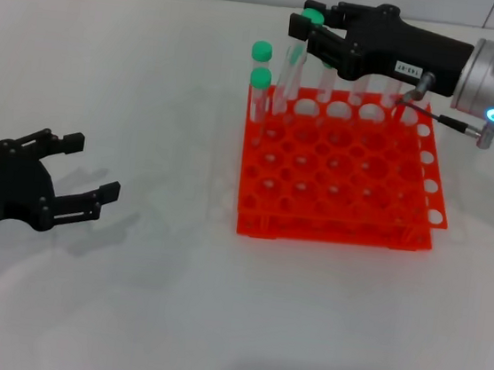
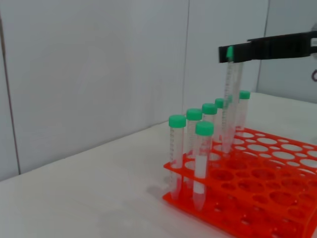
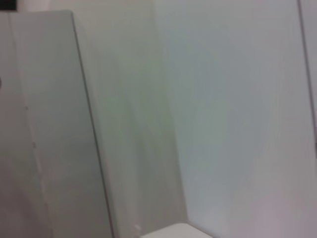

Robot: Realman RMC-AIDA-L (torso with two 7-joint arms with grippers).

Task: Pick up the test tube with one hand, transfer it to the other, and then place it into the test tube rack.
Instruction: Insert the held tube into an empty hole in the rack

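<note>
Head view: the right end effector (image 1: 311,33), black with a small white label whose print is too small to read, reaches level from the right above the far row of the orange-red test tube rack (image 1: 342,171). Its fingers are clamped on the green-capped test tube (image 1: 294,65), which hangs nearly upright with its tip at the rack's far left holes. The arm's ring glows blue. The left end effector (image 1: 78,175) lies low near the white table (image 1: 127,296), fingers spread wide, holding nothing.

Left wrist view: from the side, the held tube's lower end hangs just above the rack among the other green-capped tubes (image 2: 204,161).

Right wrist view: only a pale wall.
</note>
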